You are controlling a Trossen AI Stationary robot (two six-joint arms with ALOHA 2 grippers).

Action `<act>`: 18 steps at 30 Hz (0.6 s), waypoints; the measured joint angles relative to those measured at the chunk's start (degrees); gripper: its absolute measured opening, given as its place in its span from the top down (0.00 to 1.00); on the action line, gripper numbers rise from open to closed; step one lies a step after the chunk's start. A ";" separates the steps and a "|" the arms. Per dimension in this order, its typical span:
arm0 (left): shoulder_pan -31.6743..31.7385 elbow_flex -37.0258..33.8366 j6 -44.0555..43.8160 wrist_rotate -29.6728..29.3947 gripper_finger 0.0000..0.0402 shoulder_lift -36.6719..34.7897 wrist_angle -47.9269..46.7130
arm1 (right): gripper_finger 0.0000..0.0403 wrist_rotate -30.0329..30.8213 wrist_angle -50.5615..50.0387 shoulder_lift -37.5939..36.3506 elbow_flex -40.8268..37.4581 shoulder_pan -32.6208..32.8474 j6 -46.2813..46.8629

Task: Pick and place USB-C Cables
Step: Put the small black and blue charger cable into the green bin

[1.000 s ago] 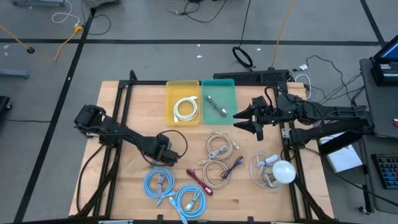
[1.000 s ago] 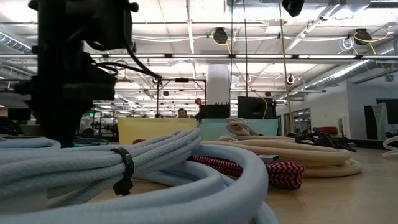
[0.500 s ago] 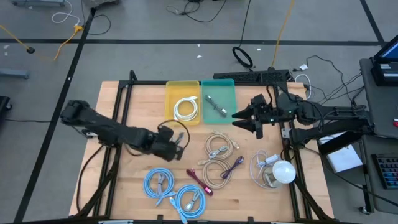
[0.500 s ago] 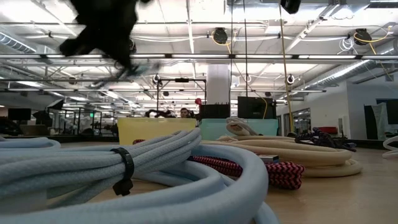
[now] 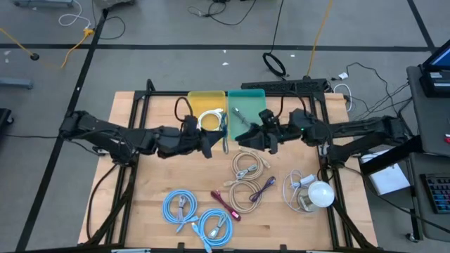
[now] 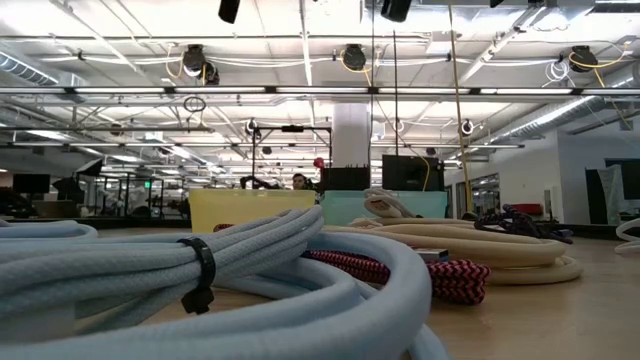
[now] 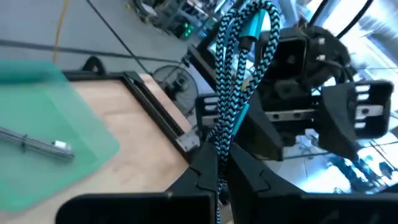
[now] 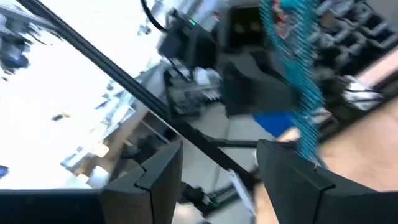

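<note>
The wooden bench point(image 5: 140, 190) stands on a grey floor in a large hall. The right wrist view is blurred. The yellow tray point(image 5: 192, 105) holds a white coil point(image 5: 209, 121); the teal tray point(image 5: 253, 105) holds a silver cable point(image 5: 241, 116). Between them, the left gripper point(image 5: 214, 143) is clamped on a teal cable point(image 7: 239, 74). The right gripper's point(image 5: 247, 138) jaws stand apart, facing it. Blue coils point(image 5: 199, 214) lie at the bench's near edge.

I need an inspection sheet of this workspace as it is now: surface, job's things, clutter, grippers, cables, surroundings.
Surface: wooden table, black frame.
Job's things: two light blue coils; beige coils; maroon cable; purple cable; white coil in yellow tray; silver cable in teal tray; teal braided cable.
Clutter: cord with round white bulb.
Grippers: left gripper shut on teal braided cable; right gripper open, facing it above the trays.
Cables: black cords on the floor.
Surroundings: grey floor, desk at right.
</note>
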 joint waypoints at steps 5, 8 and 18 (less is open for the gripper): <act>-1.48 0.01 -1.26 2.03 0.98 -0.17 -0.13 | 0.51 -0.74 1.42 0.90 -0.03 -1.04 -0.41; -2.06 0.01 -1.83 2.43 0.98 -0.11 -0.27 | 0.51 -1.29 1.59 0.90 -0.03 -1.96 -1.14; -0.03 0.02 -2.35 7.13 0.98 0.63 1.94 | 0.51 -1.17 1.37 1.94 -0.03 -2.21 -3.20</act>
